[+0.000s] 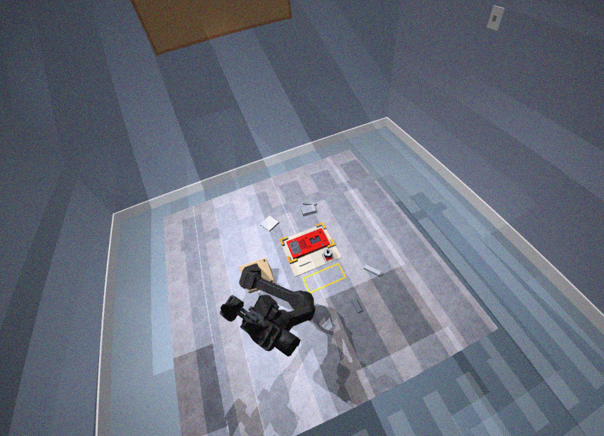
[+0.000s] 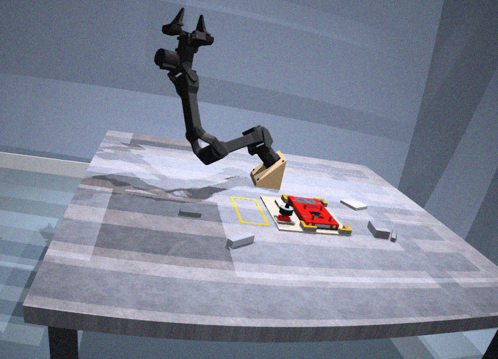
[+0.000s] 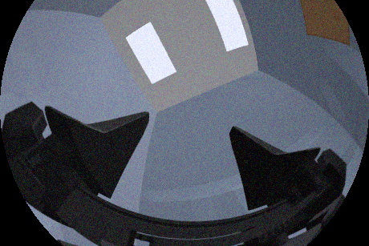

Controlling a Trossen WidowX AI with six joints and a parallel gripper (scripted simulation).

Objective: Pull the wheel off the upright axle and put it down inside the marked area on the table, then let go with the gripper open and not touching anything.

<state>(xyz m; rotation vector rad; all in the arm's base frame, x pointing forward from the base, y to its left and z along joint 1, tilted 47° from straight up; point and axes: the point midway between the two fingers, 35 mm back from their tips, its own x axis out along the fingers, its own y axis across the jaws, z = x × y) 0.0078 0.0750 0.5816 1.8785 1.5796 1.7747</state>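
Wheel (image 2: 285, 209) sits on its upright axle (image 2: 278, 204) at a corner of the cream board (image 2: 286, 225), beside the red plate (image 2: 311, 212) and just next to the yellow-outlined area (image 2: 249, 210), which has nothing inside it. Small grey blocks (image 2: 240, 240) lie scattered on the table (image 2: 160, 283). Farther back, the arm (image 2: 193, 117) rises from its tan base (image 2: 270, 173), gripper (image 2: 189, 20) pointing up, well apart from everything, jaws spread wide and holding nothing; the wrist view shows only bare walls between the fingers, and the ceiling beyond.
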